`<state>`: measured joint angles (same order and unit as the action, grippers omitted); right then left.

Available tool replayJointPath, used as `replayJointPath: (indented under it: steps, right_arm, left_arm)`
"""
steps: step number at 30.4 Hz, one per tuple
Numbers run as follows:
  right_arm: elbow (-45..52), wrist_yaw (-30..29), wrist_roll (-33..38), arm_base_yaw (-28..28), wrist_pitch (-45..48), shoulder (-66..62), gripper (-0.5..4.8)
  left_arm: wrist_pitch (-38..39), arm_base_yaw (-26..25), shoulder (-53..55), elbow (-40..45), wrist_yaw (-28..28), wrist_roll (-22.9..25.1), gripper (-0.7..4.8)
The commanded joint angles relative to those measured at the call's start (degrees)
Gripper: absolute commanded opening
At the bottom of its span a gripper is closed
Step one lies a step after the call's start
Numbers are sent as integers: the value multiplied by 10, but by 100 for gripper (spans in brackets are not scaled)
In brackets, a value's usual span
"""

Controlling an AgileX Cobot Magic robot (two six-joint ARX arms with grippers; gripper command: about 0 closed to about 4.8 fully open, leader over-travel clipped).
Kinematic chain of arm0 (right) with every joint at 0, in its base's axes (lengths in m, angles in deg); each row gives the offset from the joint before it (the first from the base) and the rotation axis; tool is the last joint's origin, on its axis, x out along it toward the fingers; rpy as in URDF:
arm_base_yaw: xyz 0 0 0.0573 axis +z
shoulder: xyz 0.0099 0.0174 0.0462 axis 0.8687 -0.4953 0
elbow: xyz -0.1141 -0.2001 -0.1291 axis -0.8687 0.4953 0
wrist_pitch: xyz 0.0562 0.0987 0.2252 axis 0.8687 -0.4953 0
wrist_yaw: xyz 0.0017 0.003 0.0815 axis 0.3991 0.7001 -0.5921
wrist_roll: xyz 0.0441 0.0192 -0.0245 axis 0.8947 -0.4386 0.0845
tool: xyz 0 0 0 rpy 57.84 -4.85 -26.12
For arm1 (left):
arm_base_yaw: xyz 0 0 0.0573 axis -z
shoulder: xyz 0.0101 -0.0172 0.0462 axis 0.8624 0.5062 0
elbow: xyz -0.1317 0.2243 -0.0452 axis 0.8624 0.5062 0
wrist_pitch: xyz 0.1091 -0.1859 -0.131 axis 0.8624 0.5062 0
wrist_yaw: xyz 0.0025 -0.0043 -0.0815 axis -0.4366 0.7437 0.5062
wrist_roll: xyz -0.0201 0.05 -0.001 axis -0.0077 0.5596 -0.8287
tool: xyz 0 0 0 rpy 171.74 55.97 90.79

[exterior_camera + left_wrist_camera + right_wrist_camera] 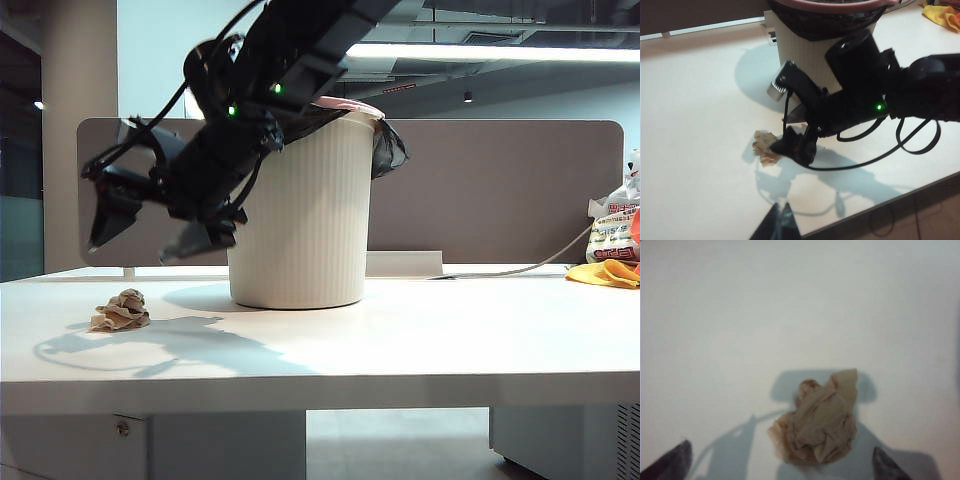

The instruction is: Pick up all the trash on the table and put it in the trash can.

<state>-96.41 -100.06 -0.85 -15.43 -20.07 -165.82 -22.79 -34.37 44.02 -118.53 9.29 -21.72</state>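
Hovering right gripper (782,460) agape, crumpled paper wad (817,422), left gripper (780,220)

One wad of trash (121,310) lies on the table (420,340). It is a small ball of crumpled tan-brown paper with lots of folds and wrinkles. It sits flat on the white top, well back from the front edge, off to the left of the trash can (300,210) and apart from it. Nothing is touching it.

The same wad (817,422) shows up close in the right wrist view, and partly hidden behind a black arm in the left wrist view (762,149).

The trash can is big, off-white and ribbed. It stands upright near the back of the table. It has a pink rim and a black bag inside, hanging over the edge.

The table is wide, flat and white, with a thick front edge.
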Motion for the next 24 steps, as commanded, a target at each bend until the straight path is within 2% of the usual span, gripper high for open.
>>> replayJointPath:
  steps: [1,8,12,14,17,18,24]
  right_arm:
    - [-3,7,9,3,18,-10,442]
    - [-4,25,19,8,57,-43,437]
    - [-24,45,43,5,66,-70,388]
    - [-39,45,43,5,61,-79,310]
    - [-53,46,43,5,59,-85,44]
    - [-53,46,43,5,64,-85,-13]
    - [-54,44,38,6,42,-63,-6]
  left_arm:
    - [0,-1,0,-1,-1,-2,-5]
    - [2,-1,0,-1,-1,-2,-6]
    - [9,-1,0,-1,-1,-2,-6]
    - [20,-1,0,-1,-1,-2,-5]
    - [38,-1,0,-1,-1,-2,-6]
    - [42,-1,0,-1,-1,-2,-6]
    - [37,-1,0,-1,-1,-2,-6]
